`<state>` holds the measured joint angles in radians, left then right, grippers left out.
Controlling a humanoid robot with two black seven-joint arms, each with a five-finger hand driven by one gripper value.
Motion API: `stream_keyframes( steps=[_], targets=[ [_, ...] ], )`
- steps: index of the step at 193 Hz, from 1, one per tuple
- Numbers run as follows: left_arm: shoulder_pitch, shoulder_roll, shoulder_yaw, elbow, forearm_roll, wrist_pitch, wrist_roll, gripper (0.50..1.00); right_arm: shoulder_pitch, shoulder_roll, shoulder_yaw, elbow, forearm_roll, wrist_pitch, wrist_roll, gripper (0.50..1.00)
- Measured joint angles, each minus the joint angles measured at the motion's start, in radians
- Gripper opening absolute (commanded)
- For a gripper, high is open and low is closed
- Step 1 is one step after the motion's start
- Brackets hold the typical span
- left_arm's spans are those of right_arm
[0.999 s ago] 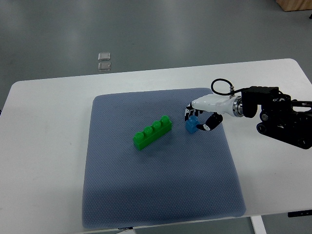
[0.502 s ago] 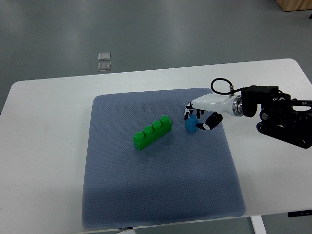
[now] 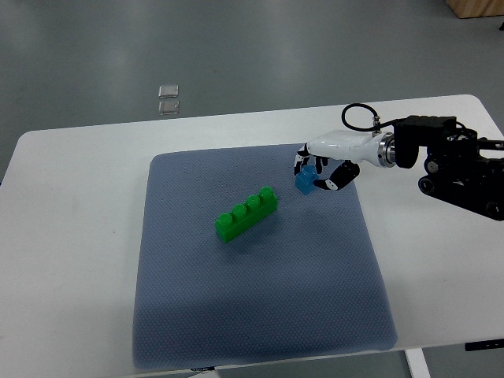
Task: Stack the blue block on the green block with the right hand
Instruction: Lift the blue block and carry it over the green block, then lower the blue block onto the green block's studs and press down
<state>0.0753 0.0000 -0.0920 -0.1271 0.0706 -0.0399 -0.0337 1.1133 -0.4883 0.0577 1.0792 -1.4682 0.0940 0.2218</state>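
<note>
Here, right hand (image 3: 319, 169): fingers curled around the blue block (image 3: 306, 180), gripping it.
Blue block: in the hand, over the grey mat (image 3: 260, 315), near its far right part.
Green block (image 3: 246, 213): flat on the mat, left of the hand, apart.
Surface (image 3: 71, 260): white, under the mat.

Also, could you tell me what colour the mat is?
Greyish blue, finely dotted mat, seen in the top view.
</note>
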Motion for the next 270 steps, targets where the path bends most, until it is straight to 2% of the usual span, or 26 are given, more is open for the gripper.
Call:
stream_keyframes(
  steps=[54, 110, 270],
  targets=[
    [0.0, 0.0, 0.0, 0.0, 0.0, 0.0, 0.0, 1.0, 0.098, 0.068, 0.002, 0.006, 0.009, 0.007, 0.028, 0.5],
    [0.0, 0.0, 0.0, 0.0, 0.0, 0.0, 0.0, 1.0, 0.111, 0.166, -0.027, -0.001, 0.01, 0.032, 0.027, 0.5],
    [0.0, 0.0, 0.0, 0.0, 0.0, 0.0, 0.0, 1.0, 0.09, 0.195, -0.08, -0.029, -0.008, 0.032, 0.018, 0.5]
  ],
)
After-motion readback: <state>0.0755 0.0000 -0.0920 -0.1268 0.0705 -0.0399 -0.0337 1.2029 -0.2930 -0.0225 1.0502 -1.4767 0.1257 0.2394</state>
